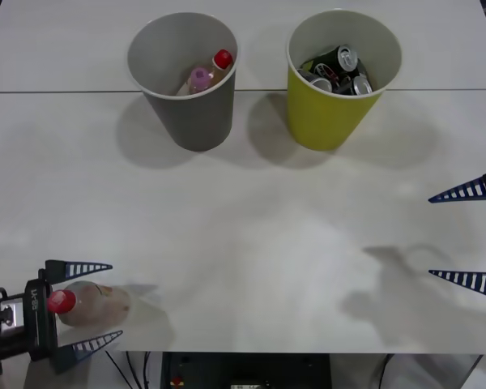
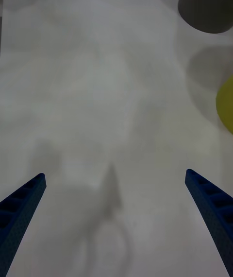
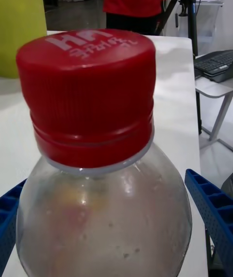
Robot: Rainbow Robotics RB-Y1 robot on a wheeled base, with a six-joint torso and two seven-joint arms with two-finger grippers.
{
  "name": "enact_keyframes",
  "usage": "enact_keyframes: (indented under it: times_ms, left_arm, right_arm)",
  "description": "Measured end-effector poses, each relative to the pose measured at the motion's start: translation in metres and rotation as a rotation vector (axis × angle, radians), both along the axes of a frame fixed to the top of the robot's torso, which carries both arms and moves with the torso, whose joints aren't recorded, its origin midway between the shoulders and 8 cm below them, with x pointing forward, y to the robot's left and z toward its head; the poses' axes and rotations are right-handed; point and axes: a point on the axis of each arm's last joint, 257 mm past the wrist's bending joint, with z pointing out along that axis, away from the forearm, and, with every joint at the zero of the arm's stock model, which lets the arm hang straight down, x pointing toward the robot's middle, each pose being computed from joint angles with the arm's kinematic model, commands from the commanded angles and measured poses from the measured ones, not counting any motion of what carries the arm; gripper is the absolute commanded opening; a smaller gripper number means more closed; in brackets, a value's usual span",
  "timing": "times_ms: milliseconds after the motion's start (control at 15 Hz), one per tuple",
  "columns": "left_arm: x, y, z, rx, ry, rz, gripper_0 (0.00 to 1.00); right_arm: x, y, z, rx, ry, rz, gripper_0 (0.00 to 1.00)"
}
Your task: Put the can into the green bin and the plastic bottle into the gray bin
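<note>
At the near left edge of the white worktop [image 1: 243, 243], the left hand [image 1: 85, 306] lies level with its blue fingers spread either side of the plastic bottle [image 1: 93, 303], which stands upright with its red cap [image 3: 90, 92], marked with lettering I cannot read, on top. Far left stands the gray bin [image 1: 190, 113] holding a pink-capped and a red-capped bottle, and right of it the green bin [image 1: 332, 109] filled with black cans [image 1: 340, 69]. At the right edge the right hand [image 1: 468, 235] hovers level, fingers wide apart and holding nothing.

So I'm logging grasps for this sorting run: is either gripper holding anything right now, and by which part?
Nothing is clamped. The left gripper is open, straddling the plastic bottle's body at the table's near-left edge. The right gripper is open over bare table.
</note>
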Motion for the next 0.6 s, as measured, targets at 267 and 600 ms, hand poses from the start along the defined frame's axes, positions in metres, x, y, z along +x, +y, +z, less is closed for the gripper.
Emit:
enact_keyframes:
  times_ms: [267,600]
  left_arm:
    - [0.0018,-0.0004,0.001,0.0,-0.002,-0.001,0.01]
    - [0.0034,-0.0004,0.0017,-0.008,0.015,0.002,0.0]
  right_arm:
    - [0.0,0.0,0.0,0.0,0.0,0.0,1.0]
    - [0.0,0.0,0.0,0.0,0.0,0.0,1.0]
